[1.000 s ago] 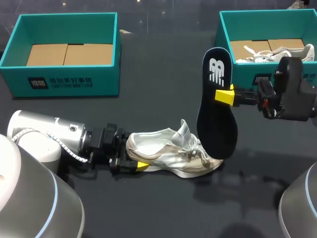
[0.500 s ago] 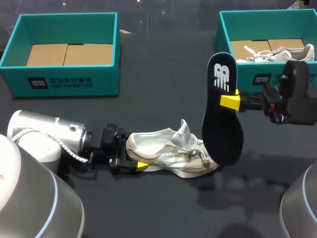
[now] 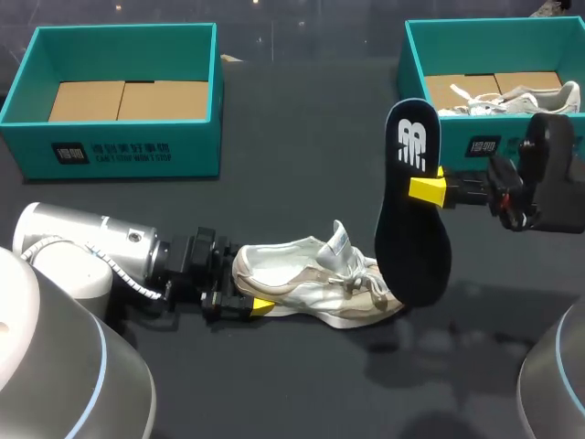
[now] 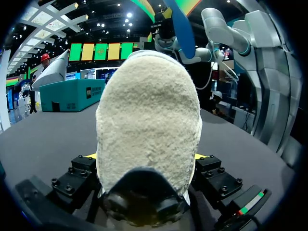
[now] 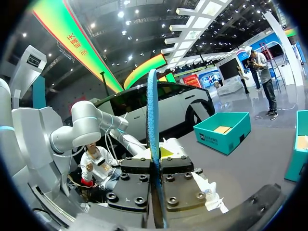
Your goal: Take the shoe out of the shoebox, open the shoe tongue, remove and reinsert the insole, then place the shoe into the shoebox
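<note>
Your right gripper (image 3: 428,189) is clamped tight on the dark insole (image 3: 411,229), holding it upright in the air near the toe of the shoe (image 3: 311,274) (the right wrist view shows it edge-on between the fingers). Your left gripper (image 3: 251,297) is closed on the shoe's heel; the shoe lies near the middle of the table (image 3: 302,155). The left shoebox (image 3: 119,146) sits at the far left corner, the right shoebox (image 3: 494,23) at the far right, with a second shoe (image 3: 512,99) inside.
</note>
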Robot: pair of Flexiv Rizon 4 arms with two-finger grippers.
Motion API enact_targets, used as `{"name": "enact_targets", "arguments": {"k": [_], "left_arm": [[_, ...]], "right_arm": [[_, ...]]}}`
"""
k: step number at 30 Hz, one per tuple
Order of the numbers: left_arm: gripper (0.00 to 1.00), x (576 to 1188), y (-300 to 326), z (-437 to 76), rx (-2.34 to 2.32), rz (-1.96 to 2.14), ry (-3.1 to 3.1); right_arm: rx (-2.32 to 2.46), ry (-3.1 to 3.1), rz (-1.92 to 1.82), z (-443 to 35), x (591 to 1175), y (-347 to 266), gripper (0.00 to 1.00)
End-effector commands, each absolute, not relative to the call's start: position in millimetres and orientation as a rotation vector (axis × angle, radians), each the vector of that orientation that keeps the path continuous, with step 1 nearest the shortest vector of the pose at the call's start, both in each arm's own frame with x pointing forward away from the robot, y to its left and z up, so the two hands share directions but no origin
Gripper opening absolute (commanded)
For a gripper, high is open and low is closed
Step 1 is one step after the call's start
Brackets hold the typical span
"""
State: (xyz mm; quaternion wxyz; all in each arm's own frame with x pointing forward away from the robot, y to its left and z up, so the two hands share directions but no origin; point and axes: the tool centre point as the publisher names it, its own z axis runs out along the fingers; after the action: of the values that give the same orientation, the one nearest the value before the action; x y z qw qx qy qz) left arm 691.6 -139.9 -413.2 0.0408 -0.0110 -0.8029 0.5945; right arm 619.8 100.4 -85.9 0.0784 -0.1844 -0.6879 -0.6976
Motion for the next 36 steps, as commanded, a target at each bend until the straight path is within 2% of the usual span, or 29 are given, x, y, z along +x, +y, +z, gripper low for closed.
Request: {"name": "enact_targets", "arguments": {"k": [1, 2, 20, 36], "left_arm": [[0.91, 688, -135, -408, -0.034, 1.813, -2.461], [1.00, 687, -135, -407, -0.037, 1.809, -2.462], [1.00, 681, -118, -398, -0.047, 1.719, -2.522], [1.00, 684, -75, -390, -0.043, 1.283, -2.732]], "right_arm": [[-0.559, -2.062, -2.089, -86, 617, 101, 0.00], [-0.559, -2.062, -2.089, -86, 617, 101, 0.00], [-0.559, -2.062, -2.089, -86, 617, 101, 0.00], [-0.559, -2.062, -2.089, -86, 617, 101, 0.00]]}}
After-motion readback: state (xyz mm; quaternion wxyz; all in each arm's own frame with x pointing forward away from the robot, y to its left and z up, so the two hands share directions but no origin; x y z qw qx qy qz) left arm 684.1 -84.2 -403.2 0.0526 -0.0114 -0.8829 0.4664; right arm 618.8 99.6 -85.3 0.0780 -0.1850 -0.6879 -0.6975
